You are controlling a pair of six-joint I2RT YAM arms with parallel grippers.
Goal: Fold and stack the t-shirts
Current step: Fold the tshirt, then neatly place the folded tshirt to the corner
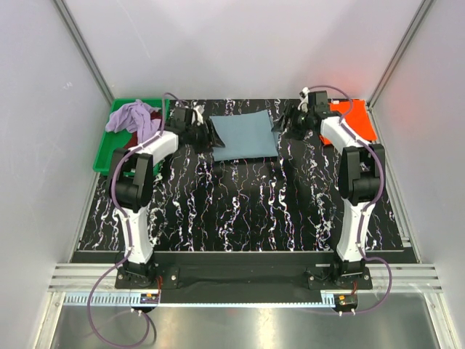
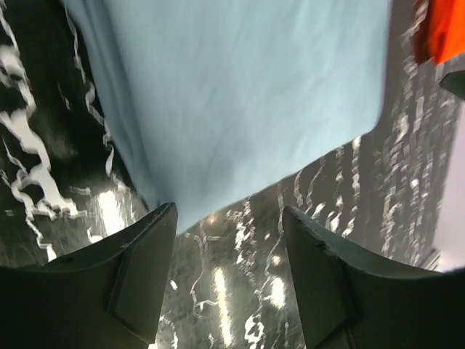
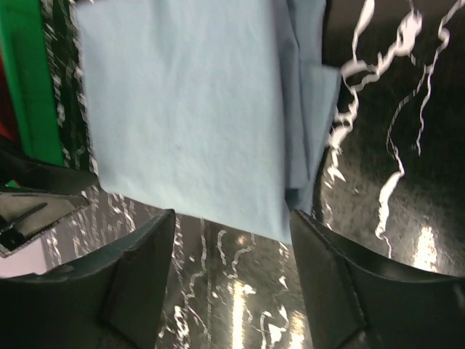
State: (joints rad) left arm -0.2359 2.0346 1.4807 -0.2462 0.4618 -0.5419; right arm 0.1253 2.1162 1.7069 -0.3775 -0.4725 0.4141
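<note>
Top external shows the blue shirt [image 1: 245, 136] lying folded at the far middle of the worktop [image 1: 240, 211]. The left end effector [image 1: 195, 132] sits just beside its left edge and the right end effector [image 1: 294, 122] just beside its right edge. Both wrist views tell me the jaws are spread with nothing between them, and the cloth's edge lies just past the fingertips. My main worry is the right side of the fold: the right wrist view shows loose layers poking out past the top panel there, so a finger pulling away low could snag them and drag the fold open. A one-sided pinch to carry it could also let those layers spill. The orange shirt [image 1: 354, 116] lies at the far right corner, partly hidden under the right arm. I judge that a stack placed there without a clear look could land crooked. The lavender shirt [image 1: 134, 116] is heaped in the green tray [image 1: 109, 149] on top of the maroon shirt [image 1: 133, 145], so grabbing one may haul the other out with it. I count four shirts, one of each colour, plus one tray and two end effectors.
</note>
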